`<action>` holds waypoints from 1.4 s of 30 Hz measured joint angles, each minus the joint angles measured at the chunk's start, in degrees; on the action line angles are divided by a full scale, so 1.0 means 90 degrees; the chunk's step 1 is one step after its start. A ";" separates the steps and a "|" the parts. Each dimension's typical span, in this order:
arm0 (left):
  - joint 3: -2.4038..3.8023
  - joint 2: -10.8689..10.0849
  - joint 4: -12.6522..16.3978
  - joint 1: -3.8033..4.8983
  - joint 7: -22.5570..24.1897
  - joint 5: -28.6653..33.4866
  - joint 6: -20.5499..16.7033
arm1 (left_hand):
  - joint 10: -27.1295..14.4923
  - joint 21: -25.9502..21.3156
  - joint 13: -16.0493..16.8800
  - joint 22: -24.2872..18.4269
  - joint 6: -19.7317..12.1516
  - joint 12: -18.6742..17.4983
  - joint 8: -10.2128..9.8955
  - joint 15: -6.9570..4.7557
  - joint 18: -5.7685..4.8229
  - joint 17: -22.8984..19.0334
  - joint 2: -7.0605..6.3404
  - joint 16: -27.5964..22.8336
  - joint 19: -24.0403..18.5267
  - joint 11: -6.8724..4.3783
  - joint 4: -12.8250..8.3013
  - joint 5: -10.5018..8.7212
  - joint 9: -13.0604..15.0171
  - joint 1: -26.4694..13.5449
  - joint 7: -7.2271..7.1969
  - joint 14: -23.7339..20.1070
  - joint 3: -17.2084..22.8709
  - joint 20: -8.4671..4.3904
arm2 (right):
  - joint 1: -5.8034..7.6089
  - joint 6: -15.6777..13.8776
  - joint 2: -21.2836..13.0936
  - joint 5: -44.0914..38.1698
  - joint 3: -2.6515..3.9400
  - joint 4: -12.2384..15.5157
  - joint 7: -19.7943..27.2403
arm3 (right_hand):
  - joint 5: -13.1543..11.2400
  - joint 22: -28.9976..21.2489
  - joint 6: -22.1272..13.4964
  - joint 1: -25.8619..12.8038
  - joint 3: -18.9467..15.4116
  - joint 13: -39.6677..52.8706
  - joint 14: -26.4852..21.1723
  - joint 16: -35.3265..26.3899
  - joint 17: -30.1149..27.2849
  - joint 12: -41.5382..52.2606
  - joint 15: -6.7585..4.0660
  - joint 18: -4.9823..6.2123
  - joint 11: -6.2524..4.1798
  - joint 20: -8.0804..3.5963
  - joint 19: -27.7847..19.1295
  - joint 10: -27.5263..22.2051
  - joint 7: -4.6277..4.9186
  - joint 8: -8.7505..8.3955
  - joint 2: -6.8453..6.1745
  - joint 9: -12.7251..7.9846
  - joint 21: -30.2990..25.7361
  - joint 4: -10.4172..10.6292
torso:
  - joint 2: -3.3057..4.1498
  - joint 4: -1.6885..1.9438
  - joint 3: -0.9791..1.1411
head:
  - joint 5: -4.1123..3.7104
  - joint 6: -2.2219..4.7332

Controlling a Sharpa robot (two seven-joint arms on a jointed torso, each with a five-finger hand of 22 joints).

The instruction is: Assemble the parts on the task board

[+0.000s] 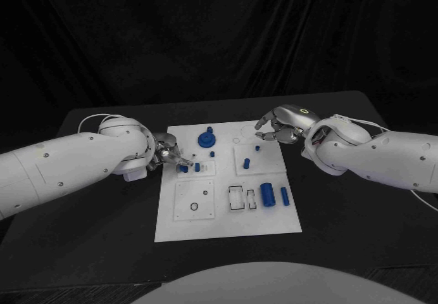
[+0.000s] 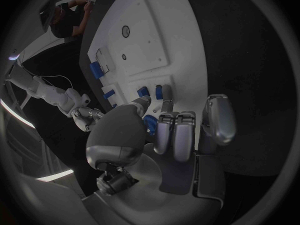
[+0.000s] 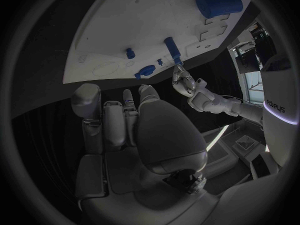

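Left hand (image 1: 169,154) in the head view sits at the board's (image 1: 228,215) left edge, fingertips down by the small blue parts there; whether they touch or press one is too small to read. Right hand (image 1: 281,125) hovers past the board's far right corner, fingers curled in with nothing visible between them, seemingly waiting clear of the work. On the board a blue knob (image 1: 207,138) stands near the far edge, pegs (image 1: 246,163) stand mid-board, and a thick cylinder (image 1: 268,194) lies nearer the robot beside open slots, probably still to be fitted. The board lies flat on the black desk (image 1: 100,240)

From the left wrist, that hand (image 2: 164,130) has its fingers bent down over blue parts (image 2: 143,91) at the board's (image 2: 150,40) edge; a blue piece (image 2: 150,124) shows between thumb and fingers, but it lies on the board beyond them, not held

From the right wrist, the right hand (image 3: 134,130) shows fingers folded close together and holding nothing, with the board (image 3: 144,20) well apart beyond it. The knob (image 3: 146,70) and a peg (image 3: 170,46) show there; the cylinder (image 3: 219,3) is bent by the lens
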 measured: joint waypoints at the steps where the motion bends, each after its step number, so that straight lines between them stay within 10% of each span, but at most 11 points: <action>1: 0.0000 -0.0003 -0.0001 0.0000 -0.0004 0.0000 0.0005 | 0.0000 -0.0014 0.0000 0.0000 -0.0022 0.0000 0.0001 0.0000 -0.0001 0.0000 0.0011 0.0000 0.0000 0.0000 0.0000 0.0058 0.0020 0.0013 0.0003 0.0000 0.0000 0.0000 | -0.0001 0.0000 0.0000 0.0000 0.0000 0.0000 0.0000 | 0.0000 0.0000 0.0000 0.0000 0.0000 0.0000 0.0000 0.0000 0.0000 0.0000 0.0000 0.0000 0.0000 0.0000 0.0000 0.0000 0.0000 0.0000 0.0000 0.0000 0.0000 0.0000 | 0.0000 0.0000 0.0000 | 0.0000 0.0000; 6: 0.0000 -0.0016 -0.0002 0.0000 -0.0018 0.0000 0.0029 | 0.0000 -0.0015 0.0000 0.0000 -0.0065 0.0000 0.0155 0.0000 0.0000 0.0000 0.0055 0.0000 0.0000 0.0000 -0.0017 0.0674 0.0264 0.0190 0.0000 0.0000 -0.0017 0.0000 | -0.0003 0.0002 0.0002 0.0000 0.0000 -0.0002 -0.0001 | 0.0004 0.0000 0.0000 0.0000 0.0000 0.0000 0.0002 0.0000 0.0000 0.0001 0.0004 0.0000 0.0000 0.0000 0.0000 0.0000 0.0000 0.0000 0.0000 0.0000 -0.0004 0.0000 | -0.0001 0.0000 0.0001 | -0.0001 0.0000; 13: 0.0000 -0.0018 -0.0001 -0.0001 -0.0023 0.0000 0.0039 | 0.0000 -0.0015 0.0000 0.0000 -0.0111 0.0000 0.0196 0.0000 0.0000 0.0000 0.0056 0.0000 0.0000 0.0000 -0.0045 0.1006 0.0428 0.0258 -0.0046 0.0000 0.0011 0.0000 | -0.0006 0.0005 0.0004 0.0000 0.0000 -0.0003 -0.0001 | 0.0028 0.0000 0.0000 0.0000 0.0017 0.0000 -0.0017 0.0000 0.0000 0.0010 -0.0013 0.0000 -0.0022 0.0000 0.0000 -0.0023 0.0000 0.0000 0.0000 -0.0006 -0.0024 -0.0017 | -0.0001 -0.0001 0.0001 | 0.0010 0.0000; 27: 0.0000 -0.0017 0.0024 -0.0001 0.0032 0.0000 0.0002 | 0.0000 -0.0015 0.0000 0.0000 -0.0106 0.0000 0.0283 0.0000 0.0000 -0.0001 0.0083 0.0000 0.0000 0.0000 -0.0041 0.1031 0.0495 0.0285 -0.0047 0.0000 0.0012 0.0000 | -0.0009 0.0007 0.0015 0.0000 0.0000 -0.0012 -0.0002 | 0.0103 -0.0001 0.0000 0.0024 0.0054 0.0000 -0.0027 -0.0023 0.0000 -0.0008 -0.0001 0.0000 -0.0022 0.0000 0.0000 -0.0023 0.0000 0.0000 -0.0024 -0.0005 -0.0023 -0.0018 | -0.0001 -0.0001 0.0001 | 0.0002 0.0000; 42: 0.0000 -0.0006 0.0031 -0.0002 0.0083 0.0000 -0.0034 | 0.0002 0.0065 0.0000 0.0000 0.0188 0.0000 0.0475 -0.0024 0.0000 -0.0001 0.0083 0.0000 0.0048 -0.0045 0.0178 0.0612 0.0665 0.0285 -0.0138 -0.0024 -0.0104 -0.0048 | -0.0012 0.0013 0.0030 0.0000 0.0000 -0.0021 -0.0005 | 0.0147 0.0004 0.0000 0.0024 0.0071 0.0000 -0.0025 -0.0023 0.0000 -0.0006 0.0000 0.0000 -0.0022 0.0000 0.0000 -0.0023 0.0000 0.0000 -0.0024 -0.0011 -0.0049 0.0000 | -0.0001 0.0000 0.0001 | 0.0005 0.0000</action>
